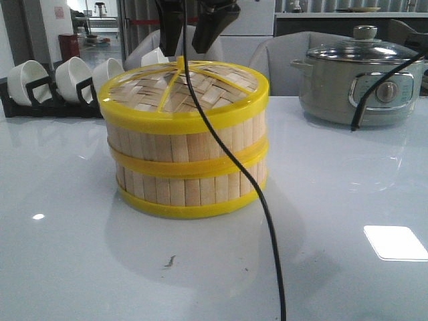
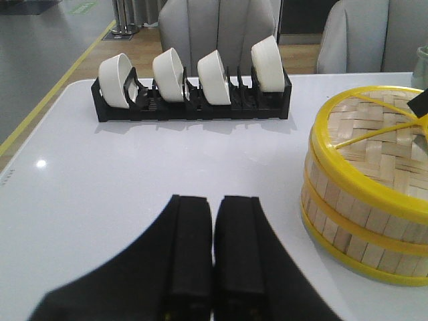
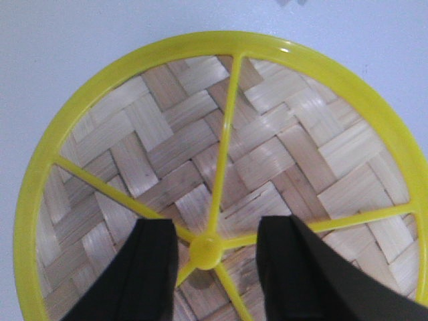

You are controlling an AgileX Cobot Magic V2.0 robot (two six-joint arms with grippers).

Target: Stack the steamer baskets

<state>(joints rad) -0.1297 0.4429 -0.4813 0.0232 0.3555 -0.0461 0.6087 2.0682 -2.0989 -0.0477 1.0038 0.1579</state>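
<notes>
Steamer baskets (image 1: 187,167), two round shallow tiers of light bamboo slats with yellow plastic rims, sit stacked at mid-desk on the glossy white desk (image 1: 348,200), capped by a flat woven bamboo lid (image 1: 194,87) with yellow rim, spokes and centre knob (image 3: 207,253). Right hand (image 3: 210,267) hangs directly above the lid, its black fingers spread open either side of the knob, gripping nothing; the knob lies straight below, on the hand's centre line. Left hand (image 2: 214,254) hangs high over the desk just beside the stack, fingers pressed together and empty. Right arm is the nearer to the stack. Judgement: stacking looks complete, lid seated. Beyond stand a black rack of white bowls (image 2: 194,87) and a grey-green electric pot (image 1: 361,83).
</notes>
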